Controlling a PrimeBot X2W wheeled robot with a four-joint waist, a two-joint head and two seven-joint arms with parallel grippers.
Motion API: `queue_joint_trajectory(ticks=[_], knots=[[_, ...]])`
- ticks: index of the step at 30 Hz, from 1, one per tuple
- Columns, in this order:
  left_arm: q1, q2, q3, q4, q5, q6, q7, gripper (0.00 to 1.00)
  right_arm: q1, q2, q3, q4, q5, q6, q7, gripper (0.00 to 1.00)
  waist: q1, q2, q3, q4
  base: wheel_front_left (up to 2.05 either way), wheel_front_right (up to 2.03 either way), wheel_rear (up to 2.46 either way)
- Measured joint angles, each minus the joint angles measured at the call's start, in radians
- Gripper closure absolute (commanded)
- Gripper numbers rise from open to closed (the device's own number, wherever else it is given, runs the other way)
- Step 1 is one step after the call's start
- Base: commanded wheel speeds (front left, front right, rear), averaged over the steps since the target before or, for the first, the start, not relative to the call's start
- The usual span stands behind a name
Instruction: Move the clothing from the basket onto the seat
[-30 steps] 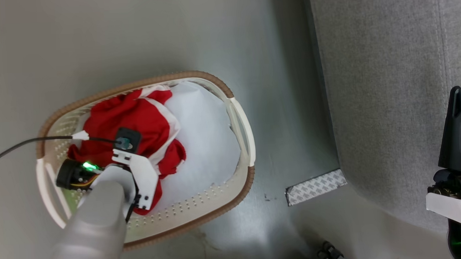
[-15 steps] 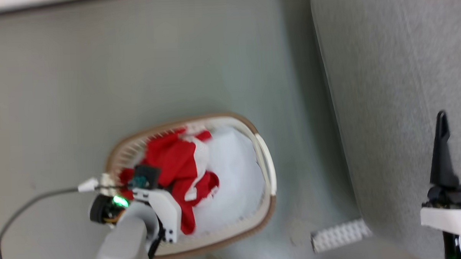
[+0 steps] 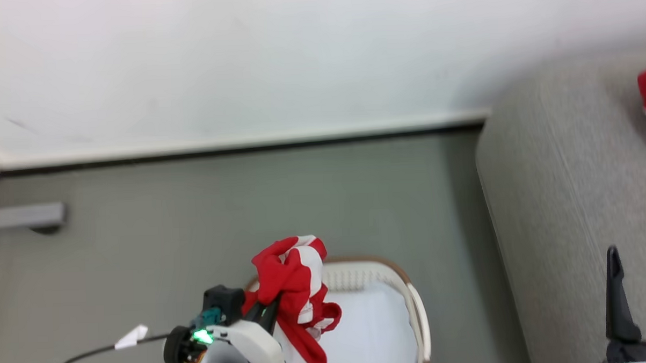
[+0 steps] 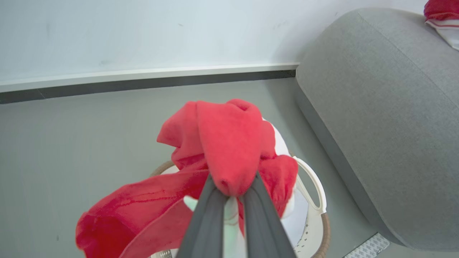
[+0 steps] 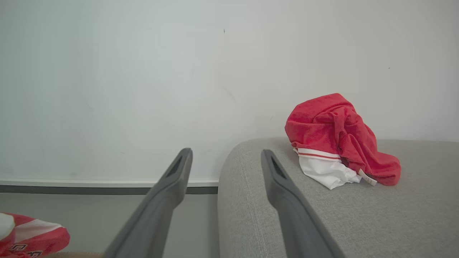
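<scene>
Red clothing (image 4: pixel 229 143) hangs above the basket (image 3: pixel 420 318), one fold clamped in the closed left pincer (image 4: pixel 231 193), high enough, I judge, to clear the rim toward the seat (image 3: pixel 560 205). The right pincer (image 5: pixel 226 152) is open and empty; a second garment (image 5: pixel 337 143) lies on the seat.

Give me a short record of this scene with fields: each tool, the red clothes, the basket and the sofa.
Left tool: shut on the held garment, which hangs over the basket
Right tool: open, empty, near the seat's end
Second garment: bunched on the seat
Basket: on the floor beside the seat, pale cloth inside
Task state: one garment on the seat, one in the grip
</scene>
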Motion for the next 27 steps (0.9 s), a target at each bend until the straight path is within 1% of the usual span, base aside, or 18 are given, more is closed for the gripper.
queue_joint_trajectory(ticks=[3,7,8,9,12,17,22,27], knots=[[0.063,0.009,0.010,-0.105,-0.003,0.025,0.000,1.00,0.043,0.000,0.002,0.012,-0.007,0.000,0.000,0.00,0.0000,0.0000,-0.077,0.031,0.00,0.00,0.00],[0.158,0.039,0.027,-0.268,-0.006,0.059,-0.002,1.00,0.091,0.000,0.011,0.020,-0.016,0.000,0.000,0.00,-0.0001,0.0001,-0.170,0.071,0.00,0.00,0.00],[0.177,0.049,0.030,-0.309,-0.006,0.068,-0.002,1.00,0.098,-0.001,0.019,0.021,-0.020,0.000,0.000,0.00,-0.0002,0.0000,-0.190,0.082,0.00,0.00,0.00],[0.213,0.068,0.040,-0.387,-0.006,0.089,-0.002,1.00,0.106,0.000,0.035,0.023,-0.025,0.000,0.000,0.00,-0.0001,0.0000,-0.223,0.102,0.00,0.00,0.00],[0.271,0.105,0.057,-0.489,-0.005,0.120,0.002,1.00,0.116,0.000,0.049,0.024,-0.030,0.000,0.000,0.00,0.0000,0.0001,-0.265,0.131,0.00,0.00,0.00],[0.375,0.179,0.097,-0.604,0.002,0.170,0.004,1.00,0.138,0.000,0.067,0.028,-0.032,0.000,0.000,0.00,0.0001,0.0000,-0.321,0.162,0.00,0.00,0.00],[0.458,0.218,0.119,-0.699,0.002,0.200,0.015,1.00,0.167,0.000,0.075,0.031,-0.032,0.000,0.000,0.00,0.0001,0.0000,-0.351,0.185,0.00,0.00,0.00],[0.488,0.239,0.126,-0.765,0.000,0.213,0.038,1.00,0.169,0.000,0.102,0.038,-0.032,0.000,0.000,0.00,0.0004,0.0001,-0.353,0.200,0.00,0.00,0.00]])
